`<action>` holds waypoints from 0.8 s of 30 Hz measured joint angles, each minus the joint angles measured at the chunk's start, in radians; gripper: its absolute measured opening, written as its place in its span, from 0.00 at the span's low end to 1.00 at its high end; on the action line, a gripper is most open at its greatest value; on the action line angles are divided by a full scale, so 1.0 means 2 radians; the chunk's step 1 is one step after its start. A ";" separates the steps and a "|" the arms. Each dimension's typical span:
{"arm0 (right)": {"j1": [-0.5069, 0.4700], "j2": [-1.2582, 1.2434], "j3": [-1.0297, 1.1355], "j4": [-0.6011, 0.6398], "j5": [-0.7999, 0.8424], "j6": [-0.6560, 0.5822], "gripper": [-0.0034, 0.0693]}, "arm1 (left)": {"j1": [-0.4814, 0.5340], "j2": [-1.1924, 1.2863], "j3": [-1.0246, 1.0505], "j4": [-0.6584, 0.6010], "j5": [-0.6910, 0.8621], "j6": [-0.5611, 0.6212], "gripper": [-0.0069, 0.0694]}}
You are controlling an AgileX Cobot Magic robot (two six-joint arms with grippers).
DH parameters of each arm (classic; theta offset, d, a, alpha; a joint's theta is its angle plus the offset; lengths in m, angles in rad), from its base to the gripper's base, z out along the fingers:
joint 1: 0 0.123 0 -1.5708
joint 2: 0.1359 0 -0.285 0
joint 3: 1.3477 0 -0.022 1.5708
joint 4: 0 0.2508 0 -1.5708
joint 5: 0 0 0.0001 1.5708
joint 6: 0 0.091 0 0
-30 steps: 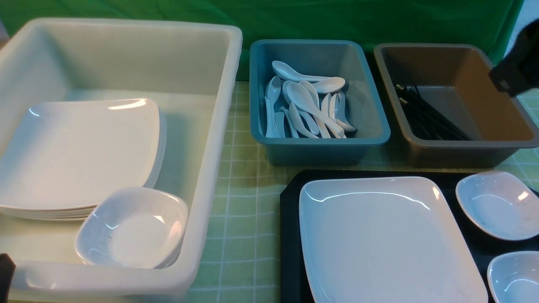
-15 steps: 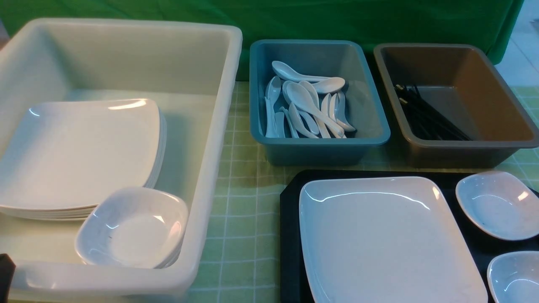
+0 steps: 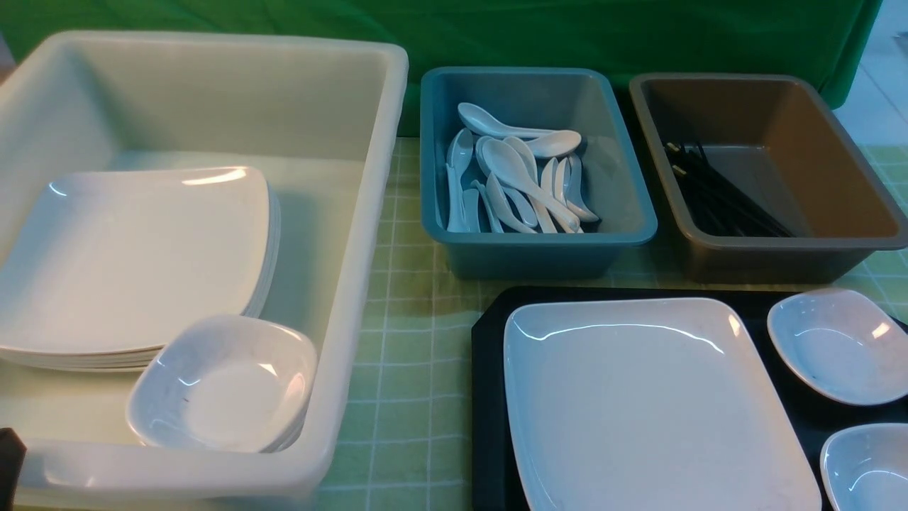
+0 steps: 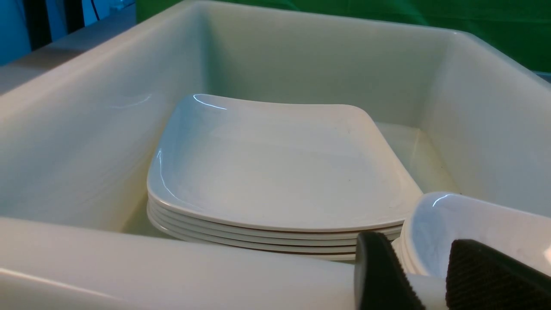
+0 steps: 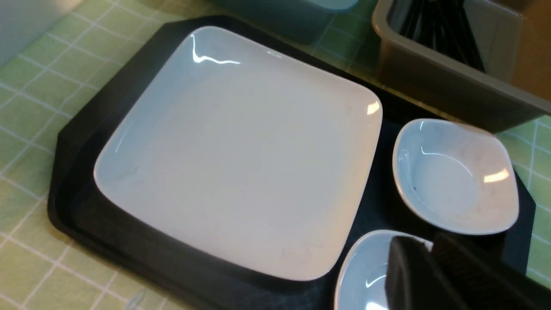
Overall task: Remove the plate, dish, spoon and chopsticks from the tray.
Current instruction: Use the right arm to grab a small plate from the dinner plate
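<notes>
Right tool [image 5: 432, 247] hangs over the tray [image 3: 489, 397], well above the dishes. Its two pads stand close together with only a thin seam between them and nothing held; whether they quite meet I cannot tell. Left tool [image 4: 413, 249] sits at the near rim of the white tub [image 3: 369, 213], jaws parted and empty.

Outward from the right tool, the far dish [image 3: 837, 348] and the plate [image 3: 652, 404] lie flat on the tray, the plate filling most of it. No spoon or sticks show on the tray. The spoons [image 3: 518, 177] lie in the blue tub [image 3: 624, 234] and the chopsticks [image 3: 723, 199] in the brown tub [image 3: 837, 241], both beyond the tray on the desk [image 3: 404, 355].

To my eye the cutlery is done and the crockery is in hand. The next move, I'd judge, calls for the pads to part wider, pinch one dish's rim, and carry it across to the white tub, where stacked plates [image 3: 128, 262] and stacked dishes [image 3: 227, 383] wait.

A second ago the right arm showed dark above the brown tub's far corner in the front view. Now it is gone from there, and nothing else has shifted.
</notes>
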 joint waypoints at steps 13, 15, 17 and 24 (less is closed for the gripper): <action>0.000 -0.004 0.009 0.000 -0.022 0.001 0.15 | 0.000 0.000 0.000 0.000 0.000 -0.001 0.38; 0.000 -0.004 0.009 0.000 -0.022 0.001 0.15 | 0.000 0.000 0.000 0.000 0.000 -0.001 0.38; 0.000 -0.004 0.009 0.000 -0.022 0.001 0.15 | 0.000 0.000 0.000 0.000 0.000 -0.001 0.38; 0.000 -0.004 0.009 0.000 -0.023 0.002 0.15 | 0.000 0.000 0.001 -0.142 -0.017 -0.095 0.38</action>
